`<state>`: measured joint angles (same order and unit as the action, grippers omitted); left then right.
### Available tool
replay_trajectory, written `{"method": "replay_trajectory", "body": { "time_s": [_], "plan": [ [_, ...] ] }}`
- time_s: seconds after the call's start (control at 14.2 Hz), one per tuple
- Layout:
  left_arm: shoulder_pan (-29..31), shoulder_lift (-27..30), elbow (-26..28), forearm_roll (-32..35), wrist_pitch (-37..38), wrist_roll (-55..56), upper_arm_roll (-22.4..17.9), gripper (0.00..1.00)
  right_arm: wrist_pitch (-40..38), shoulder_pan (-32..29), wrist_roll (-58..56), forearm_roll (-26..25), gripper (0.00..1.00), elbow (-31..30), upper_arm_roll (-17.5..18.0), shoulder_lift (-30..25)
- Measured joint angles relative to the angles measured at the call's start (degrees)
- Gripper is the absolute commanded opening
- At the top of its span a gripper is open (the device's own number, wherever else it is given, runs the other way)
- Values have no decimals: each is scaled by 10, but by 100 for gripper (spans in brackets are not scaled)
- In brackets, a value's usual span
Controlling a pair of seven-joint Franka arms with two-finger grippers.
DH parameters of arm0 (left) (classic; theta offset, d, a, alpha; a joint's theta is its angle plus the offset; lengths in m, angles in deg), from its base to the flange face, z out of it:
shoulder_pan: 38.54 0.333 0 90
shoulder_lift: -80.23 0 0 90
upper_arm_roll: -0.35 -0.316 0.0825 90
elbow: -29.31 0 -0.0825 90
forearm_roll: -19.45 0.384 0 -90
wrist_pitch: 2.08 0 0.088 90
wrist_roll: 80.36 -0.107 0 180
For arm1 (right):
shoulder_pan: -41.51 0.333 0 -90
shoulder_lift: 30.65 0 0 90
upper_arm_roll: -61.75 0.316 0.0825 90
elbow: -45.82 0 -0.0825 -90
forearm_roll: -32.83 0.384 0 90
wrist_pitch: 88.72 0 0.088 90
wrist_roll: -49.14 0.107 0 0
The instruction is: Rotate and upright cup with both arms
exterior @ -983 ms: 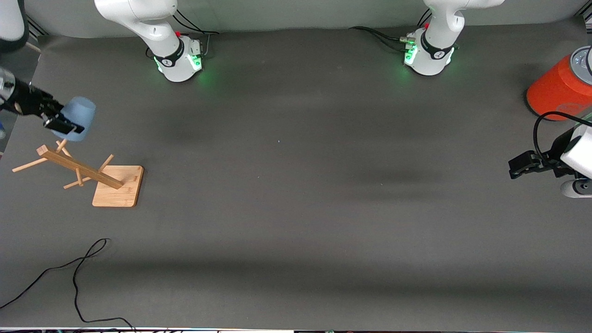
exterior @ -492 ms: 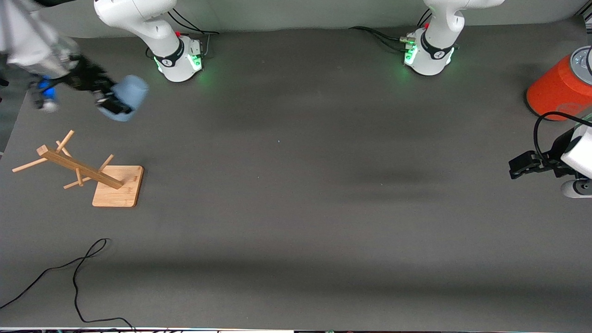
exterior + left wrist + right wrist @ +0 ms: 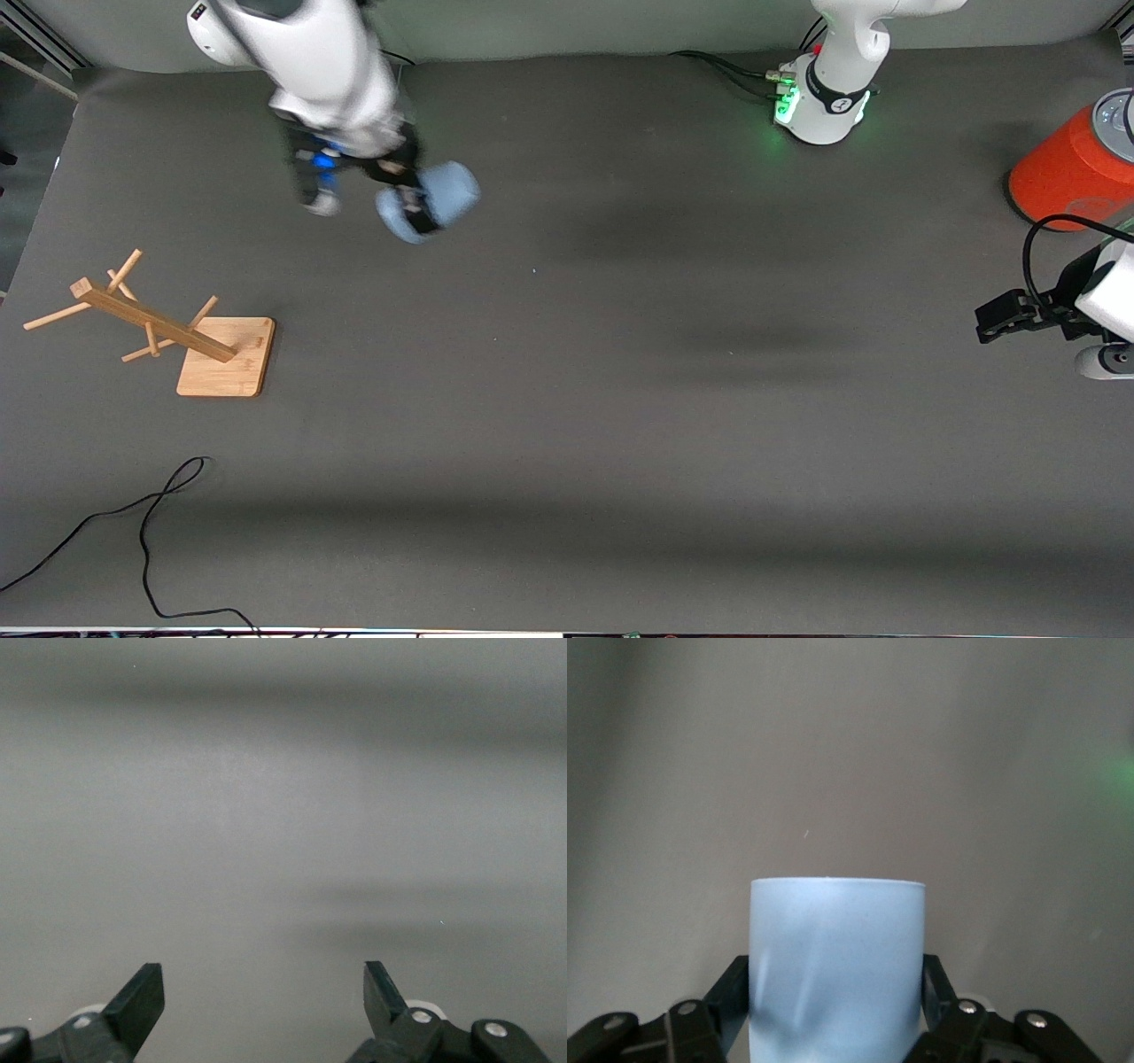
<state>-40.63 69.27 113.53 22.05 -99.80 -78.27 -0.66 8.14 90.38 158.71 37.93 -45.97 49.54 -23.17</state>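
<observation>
The pale blue cup is held in the air by my right gripper, which is shut on it over the table close to the right arm's base. The cup lies tilted on its side in the grip. In the right wrist view the cup fills the space between the black fingers, which press on both its sides. My left gripper waits high over the table at the left arm's end. In the left wrist view it is open and empty over bare table.
A wooden peg rack on a square wooden base stands at the right arm's end of the table. An orange-red can with a grey lid stands at the left arm's end. A black cable lies near the front edge.
My right gripper has carried the cup from above the wooden rack away toward the table's middle, passing in front of the right arm's base. The left arm has not moved.
</observation>
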Motion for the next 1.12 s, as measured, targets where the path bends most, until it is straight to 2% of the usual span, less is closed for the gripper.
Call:
{"method": "replay_trajectory", "body": {
  "time_s": [0.28,0.49,0.7,1.12],
  "plan": [
    [0,0,0,0,0,0,0,100,3,33,99,14,38,151,0,176],
    [0,0,0,0,0,0,-1,100,47,70,182,14,38,234,0,295],
    [0,-1,0,0,0,0,-1,100,105,101,242,14,38,262,-1,377],
    [0,-1,0,0,0,0,-1,100,189,125,319,5,38,272,-1,481]
  ]
}}
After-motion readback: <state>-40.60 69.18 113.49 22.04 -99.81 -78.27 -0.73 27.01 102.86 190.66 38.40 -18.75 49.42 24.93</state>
